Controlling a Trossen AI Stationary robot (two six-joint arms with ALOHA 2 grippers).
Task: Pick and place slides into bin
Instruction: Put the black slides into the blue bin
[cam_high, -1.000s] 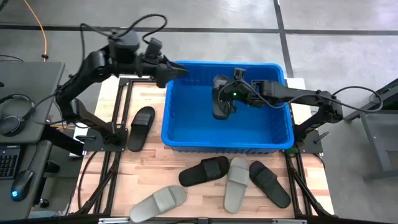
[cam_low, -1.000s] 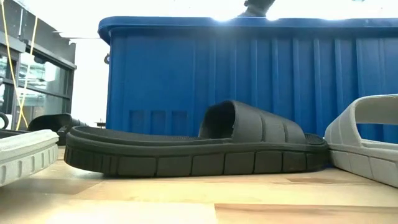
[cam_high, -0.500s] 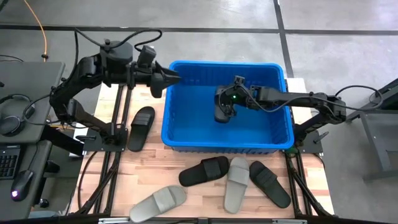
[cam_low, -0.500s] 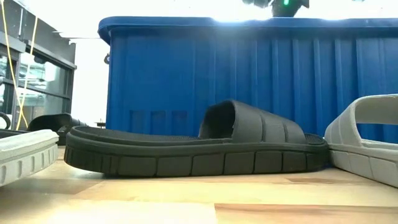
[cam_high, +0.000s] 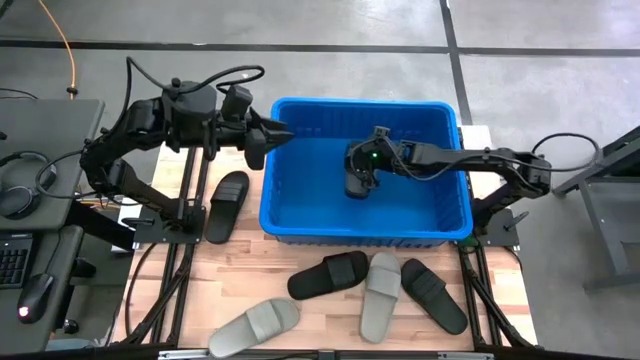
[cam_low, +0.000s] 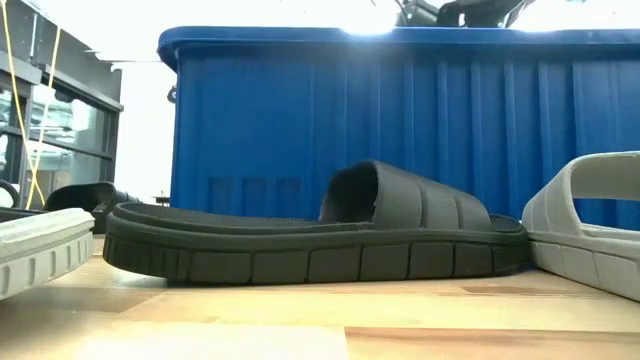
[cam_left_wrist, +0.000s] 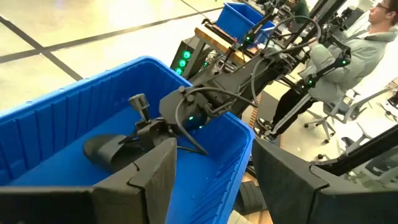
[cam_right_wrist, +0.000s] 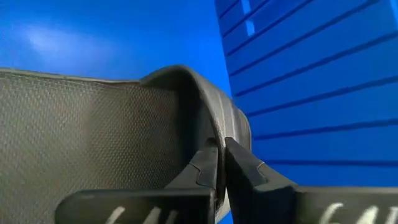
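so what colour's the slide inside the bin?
Black slide, clearest in the wrist views.

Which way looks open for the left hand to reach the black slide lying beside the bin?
Probably from above: the left hand hovers open at the bin rim, while the black slide lies uncovered on the table beside it, with nothing on top.

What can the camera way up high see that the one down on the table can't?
Only the high view shows inside the bin, where the right gripper pinches a black slide, plus the open left gripper by the rim. Only the low view shows the bin's ribbed outer wall. Both show a black slide on the table and a grey one.
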